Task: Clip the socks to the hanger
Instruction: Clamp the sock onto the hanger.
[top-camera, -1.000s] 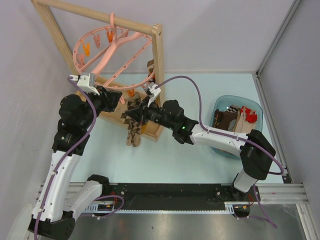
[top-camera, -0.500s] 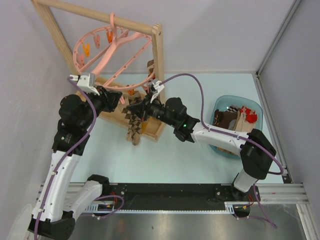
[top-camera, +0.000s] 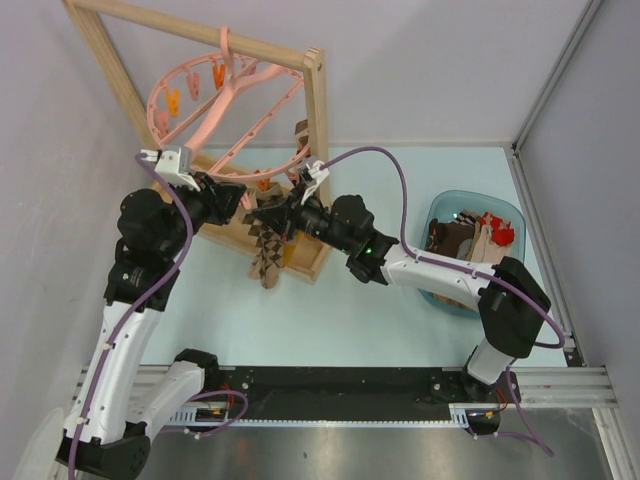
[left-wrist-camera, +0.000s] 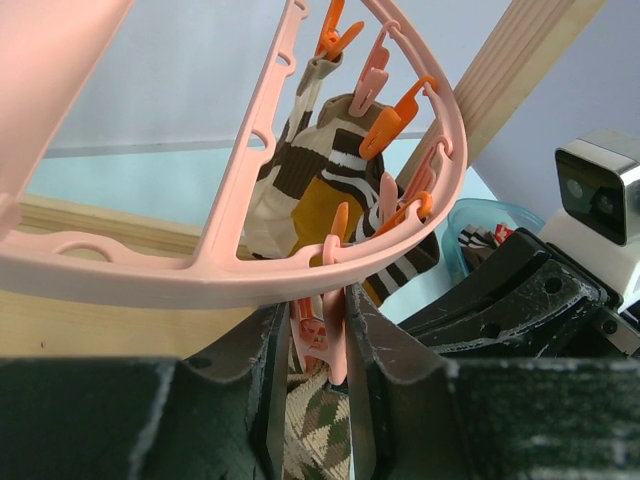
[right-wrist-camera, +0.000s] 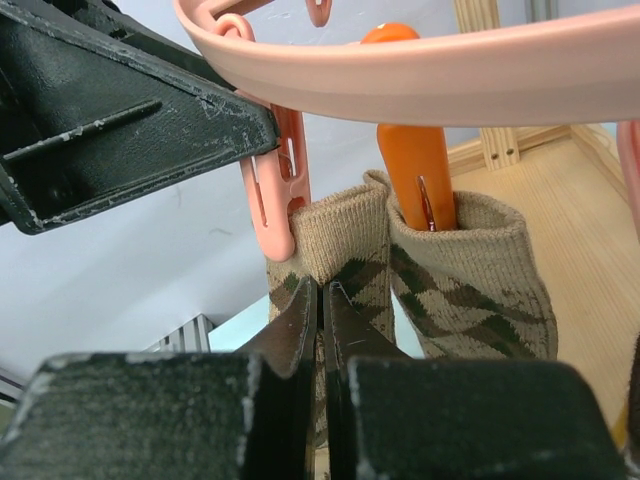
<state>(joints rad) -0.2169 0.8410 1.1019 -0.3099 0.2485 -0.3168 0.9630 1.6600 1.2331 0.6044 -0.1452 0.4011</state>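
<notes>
The pink round hanger (top-camera: 215, 118) hangs from the wooden frame. My left gripper (top-camera: 243, 200) is shut on one of its pink clips (left-wrist-camera: 335, 345), squeezing it just under the ring (left-wrist-camera: 200, 285). My right gripper (right-wrist-camera: 322, 290) is shut on the cuff of a brown-cream argyle sock (right-wrist-camera: 345, 240) and holds it up against that pink clip (right-wrist-camera: 275, 210). Whether the cuff sits inside the clip I cannot tell. A second argyle sock (right-wrist-camera: 470, 270) hangs beside it from an orange clip (right-wrist-camera: 415, 170). Both hang below the ring (top-camera: 268, 262). A mustard sock with a striped cuff (left-wrist-camera: 310, 215) is clipped farther round.
The wooden rack frame (top-camera: 316, 150) stands right behind both grippers, its base board (right-wrist-camera: 570, 230) under the socks. A blue basket (top-camera: 445, 205) with more socks sits at the right of the table. The two grippers' fingers nearly touch.
My right gripper has barely moved, holding the argyle sock's cuff at the pink clip. The left gripper has stayed on the clip.
</notes>
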